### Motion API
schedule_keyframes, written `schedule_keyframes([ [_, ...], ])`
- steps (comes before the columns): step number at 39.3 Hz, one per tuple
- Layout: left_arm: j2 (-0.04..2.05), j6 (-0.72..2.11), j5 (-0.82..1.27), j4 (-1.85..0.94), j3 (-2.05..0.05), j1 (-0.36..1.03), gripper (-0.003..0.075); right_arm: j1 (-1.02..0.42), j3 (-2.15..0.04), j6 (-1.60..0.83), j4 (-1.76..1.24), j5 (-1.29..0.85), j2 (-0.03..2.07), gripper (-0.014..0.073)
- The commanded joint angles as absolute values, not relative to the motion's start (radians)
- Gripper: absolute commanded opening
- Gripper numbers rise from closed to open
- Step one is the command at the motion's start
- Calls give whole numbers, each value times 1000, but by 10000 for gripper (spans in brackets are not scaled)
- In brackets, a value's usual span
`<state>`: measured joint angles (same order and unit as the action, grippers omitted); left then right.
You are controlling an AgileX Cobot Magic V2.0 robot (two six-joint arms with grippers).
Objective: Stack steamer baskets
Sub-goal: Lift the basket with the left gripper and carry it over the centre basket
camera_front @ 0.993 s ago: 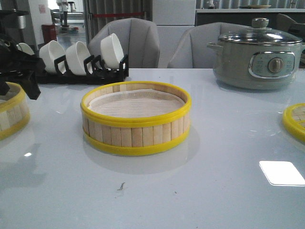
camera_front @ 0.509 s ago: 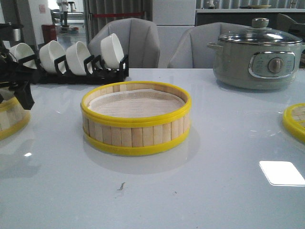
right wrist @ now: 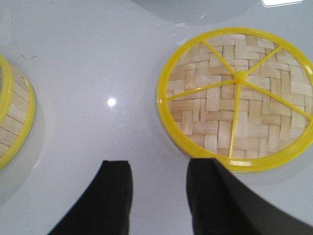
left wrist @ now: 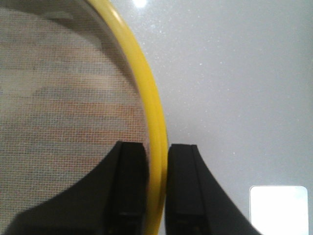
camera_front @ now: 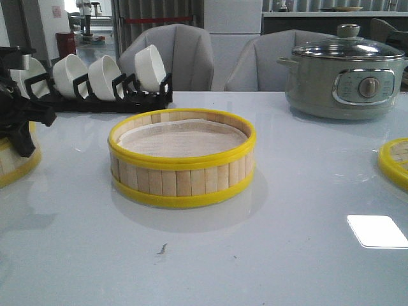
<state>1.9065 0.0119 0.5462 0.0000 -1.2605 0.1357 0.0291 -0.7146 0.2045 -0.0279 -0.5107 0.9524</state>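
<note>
Left pincer [left wrist: 156, 188] straddles the yellow rim of the left basket [left wrist: 73, 112], one finger inside against the white liner, the other outside; the narrow gap is filled by the rim, so it is closed on that basket. In the front view this pincer [camera_front: 22, 131] and its basket [camera_front: 14, 162] sit at the far left edge of the surface [camera_front: 287, 255]. Right pincer [right wrist: 159, 188] hangs with its fingers apart, holding nothing, above bare surface just beside the woven lid [right wrist: 239, 98], which lies flat at the right edge [camera_front: 395, 162]. Centre basket [camera_front: 182, 156] stands alone mid-surface, liner inside, well apart from both. Bowl rack [camera_front: 95, 80] stands far left; electric pot [camera_front: 347, 73] far right.
</note>
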Motion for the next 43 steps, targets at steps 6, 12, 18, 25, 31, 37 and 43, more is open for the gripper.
schedule_keyframes([
  [6, 1854, 0, 585, -11, -1373, 143, 89, 29, -750, 198, -13, -435, 944, 382],
  [12, 1854, 0, 669, -11, -1497, 194, 89, 29, -750, 198, -13, -435, 944, 382],
  [18, 1854, 0, 742, -11, -1624, 291, 89, 29, -750, 198, -13, -435, 944, 382],
  [25, 1854, 0, 778, -25, -1728, 433, 89, 29, -750, 198, -13, -434, 944, 382],
  [31, 1862, 7, 764, -25, -1750, 562, 88, 29, -750, 198, -13, -434, 944, 382],
  [37, 1892, 7, 739, -25, -1750, 668, 88, 29, -750, 198, -13, -434, 944, 382],
  [43, 1921, 7, 724, -25, -1750, 737, 88, 29, -750, 198, -13, -434, 944, 382],
])
